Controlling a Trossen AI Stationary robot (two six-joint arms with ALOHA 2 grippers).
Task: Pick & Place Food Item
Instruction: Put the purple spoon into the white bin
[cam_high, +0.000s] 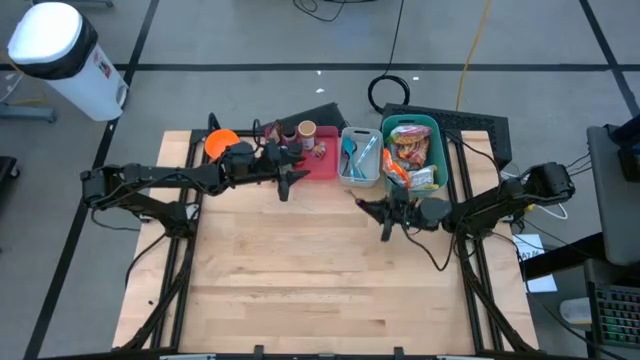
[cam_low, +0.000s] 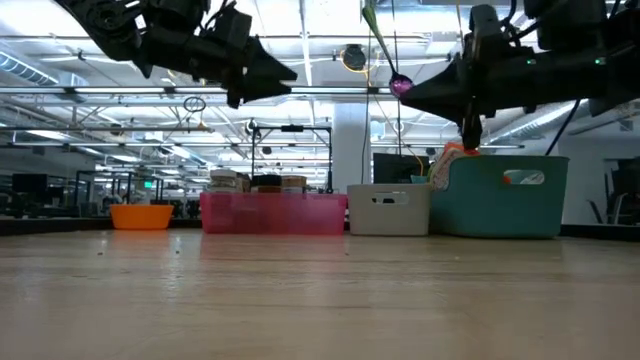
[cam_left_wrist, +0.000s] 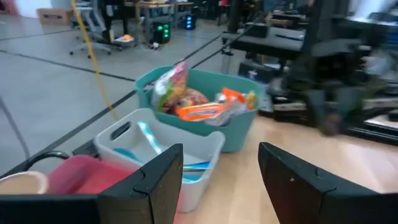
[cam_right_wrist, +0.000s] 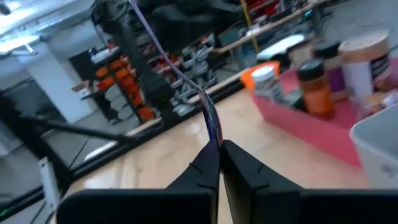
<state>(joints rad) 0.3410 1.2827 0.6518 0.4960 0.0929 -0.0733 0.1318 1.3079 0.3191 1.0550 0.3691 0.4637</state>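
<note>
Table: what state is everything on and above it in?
Left hand, open, empty.
Right hand, shut on thin utensil.
Teal bin, piled with food packets.
White bin, holding cutlery.
Pink tray, holding upright jars.

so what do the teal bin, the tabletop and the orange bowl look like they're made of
Teal bin: looks like moulded plastic, smooth and opaque, with a rolled rim and even colour.
Tabletop: wood, seemingly butcher-block; pale planks with visible seams and grain, matte finish.
Orange bowl: probably plastic, given its uniform bright colour and slight gloss, though it is too far off to be sure.
</note>
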